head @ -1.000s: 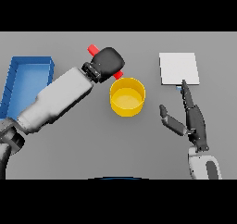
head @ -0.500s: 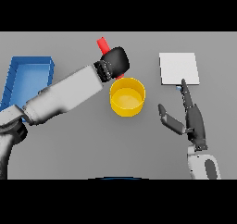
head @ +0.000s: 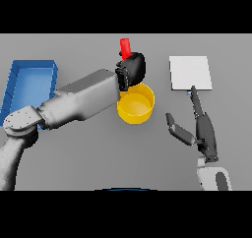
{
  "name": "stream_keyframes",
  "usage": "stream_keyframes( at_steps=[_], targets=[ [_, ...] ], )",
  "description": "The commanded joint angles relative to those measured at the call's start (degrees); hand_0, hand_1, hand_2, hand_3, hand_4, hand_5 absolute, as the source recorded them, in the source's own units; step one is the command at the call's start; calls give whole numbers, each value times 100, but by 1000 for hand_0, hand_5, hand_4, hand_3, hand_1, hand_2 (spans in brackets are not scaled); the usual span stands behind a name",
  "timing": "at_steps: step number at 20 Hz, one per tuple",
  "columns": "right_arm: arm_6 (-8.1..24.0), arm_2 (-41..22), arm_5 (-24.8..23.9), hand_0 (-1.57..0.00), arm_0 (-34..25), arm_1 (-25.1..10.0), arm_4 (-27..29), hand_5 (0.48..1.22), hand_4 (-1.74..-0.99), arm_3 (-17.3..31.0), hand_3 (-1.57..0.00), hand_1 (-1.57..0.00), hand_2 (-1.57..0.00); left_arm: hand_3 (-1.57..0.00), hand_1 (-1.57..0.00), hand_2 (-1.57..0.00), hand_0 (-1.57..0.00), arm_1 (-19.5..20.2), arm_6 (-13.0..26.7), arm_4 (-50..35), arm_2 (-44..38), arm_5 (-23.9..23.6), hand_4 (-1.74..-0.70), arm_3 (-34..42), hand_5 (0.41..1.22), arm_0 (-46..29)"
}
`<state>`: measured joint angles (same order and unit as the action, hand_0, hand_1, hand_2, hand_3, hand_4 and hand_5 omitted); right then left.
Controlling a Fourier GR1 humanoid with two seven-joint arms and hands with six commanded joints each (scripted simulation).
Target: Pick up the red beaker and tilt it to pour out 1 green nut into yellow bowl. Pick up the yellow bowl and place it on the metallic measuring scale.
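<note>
The left hand (head: 132, 70) is clenching its fingers around the red beaker (head: 125, 47), holding it just above the far rim of the yellow bowl (head: 135, 104). The beaker is tipped almost horizontal, its long axis pointing far. The right hand (head: 202, 131) is resting with released fingers near the scale (head: 190, 72).

Single head view; looks down at grey table (head: 74, 158) from above

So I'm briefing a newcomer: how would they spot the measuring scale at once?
Start from the grey table and look to its far right side. There a flat, pale metallic square scale lies just beyond the fingertips of the right hand. Unlike the round yellow bowl nearby, it has no walls.
</note>
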<state>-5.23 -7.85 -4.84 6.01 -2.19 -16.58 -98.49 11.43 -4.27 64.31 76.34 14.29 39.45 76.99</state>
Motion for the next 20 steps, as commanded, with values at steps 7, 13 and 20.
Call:
stream_keyframes(
  at_steps=[7,13,20],
  targets=[
    [-126,159,61,1,-28,-73,215,636,-1153,78,1,1,1,-1571,-1571,-1571,-1571,1,-352,19,405,9,-1721,-120,1221,653],
    [-308,72,105,1,-7,-74,164,660,-1160,54,1,1,1,-1179,-1571,-1571,-1571,427,-430,-309,85,-472,-1731,-872,1221,1688],
    [-155,58,-13,1,-186,-106,-26,637,-1140,197,1,1,1,-1427,-1571,-1571,-1571,1058,315,-2548,-2240,-626,-1735,-2536,1221,2209]
  ],
)
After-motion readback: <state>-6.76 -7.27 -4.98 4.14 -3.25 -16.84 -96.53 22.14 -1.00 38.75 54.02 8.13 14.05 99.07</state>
